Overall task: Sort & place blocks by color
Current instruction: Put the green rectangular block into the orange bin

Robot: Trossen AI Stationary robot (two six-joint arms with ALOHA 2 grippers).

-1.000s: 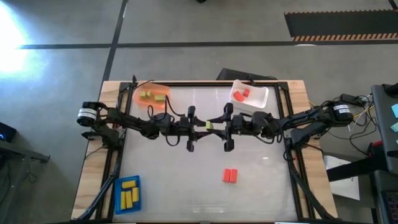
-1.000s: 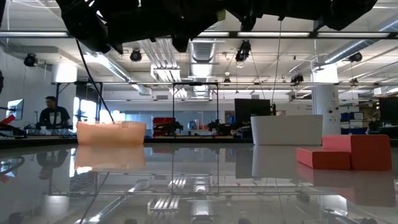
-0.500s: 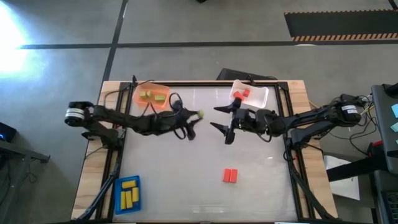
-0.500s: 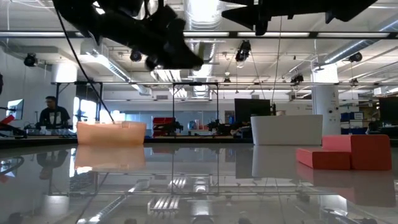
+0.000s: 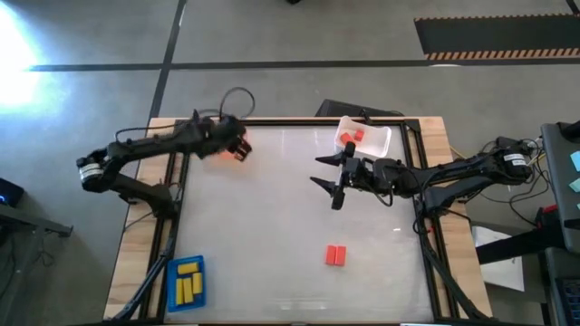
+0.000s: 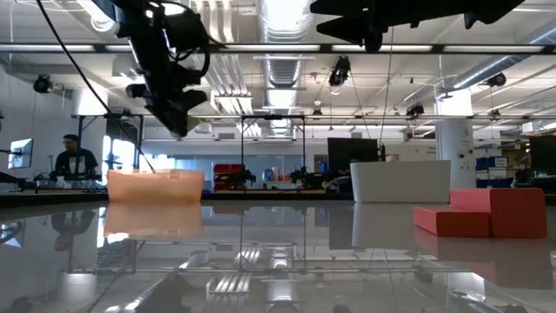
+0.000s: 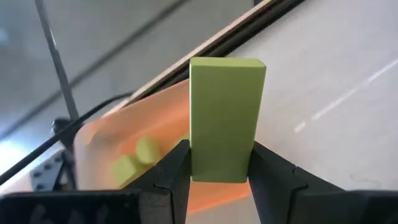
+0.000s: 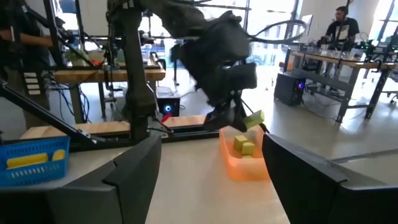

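Note:
My left gripper (image 5: pixel 237 147) hangs over the orange tray (image 5: pixel 217 149) at the table's far left, shut on a light green block (image 7: pixel 227 93). More green blocks (image 7: pixel 135 159) lie in that tray. The right wrist view shows the held block (image 8: pixel 253 118) above the tray too. My right gripper (image 5: pixel 332 184) stands open in the air near the white tray (image 5: pixel 379 143), which holds red blocks (image 5: pixel 352 136). Two red blocks (image 5: pixel 336 256) lie on the table toward the near side. My left gripper pinches the green block between its two fingers, on the two long sides near one end (image 7: pixel 219 169). The fingers slant downward from the table's left side. The block sticks out beyond the fingertips (image 7: pixel 177 163), lifted clear above the orange tray.
A blue tray (image 5: pixel 172 276) with yellow blocks (image 5: pixel 188 283) stands at the near left corner. Black rails run along the table's edges. The wide middle of the table lies bare between the arms.
The green block was between both grippers at the table's middle. My left gripper has carried it toward the far left, over the orange tray, and has tipped downward. My right gripper has let the block go and drawn back a little toward the right.

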